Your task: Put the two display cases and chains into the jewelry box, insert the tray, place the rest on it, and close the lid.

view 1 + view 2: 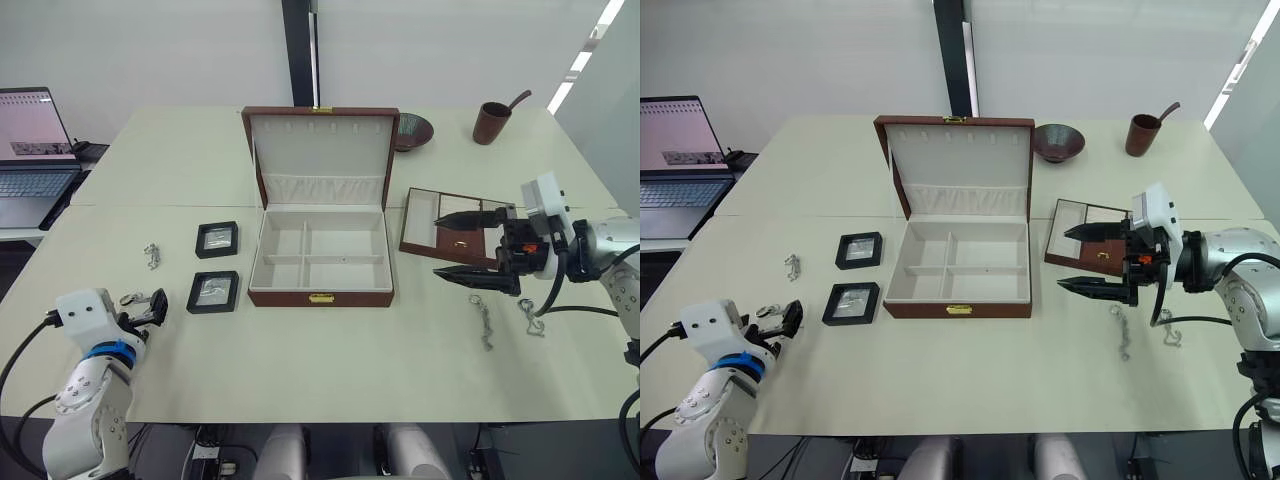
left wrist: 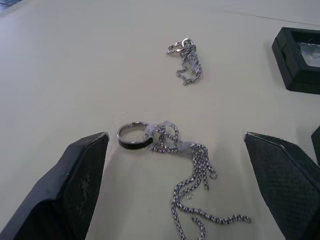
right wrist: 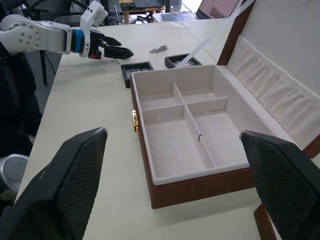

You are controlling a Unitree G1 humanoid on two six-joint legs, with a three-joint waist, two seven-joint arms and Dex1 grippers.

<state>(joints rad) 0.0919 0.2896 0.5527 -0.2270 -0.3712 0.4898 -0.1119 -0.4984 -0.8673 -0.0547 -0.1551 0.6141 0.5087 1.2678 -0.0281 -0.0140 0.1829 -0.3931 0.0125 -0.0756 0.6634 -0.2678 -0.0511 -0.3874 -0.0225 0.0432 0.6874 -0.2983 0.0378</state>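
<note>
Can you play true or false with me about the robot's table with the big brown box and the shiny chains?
1. The jewelry box is open and has nothing in it. True.
2. Both display cases are inside the box. False: they lie on the table, on the robot's left of the box.
3. The left gripper is open, with a chain lying on the table between its fingers. True.
4. The tray is already in the box. False: it sits on the table at the box's right.
5. The right gripper is holding a chain. False: it is open and holds nothing.
</note>
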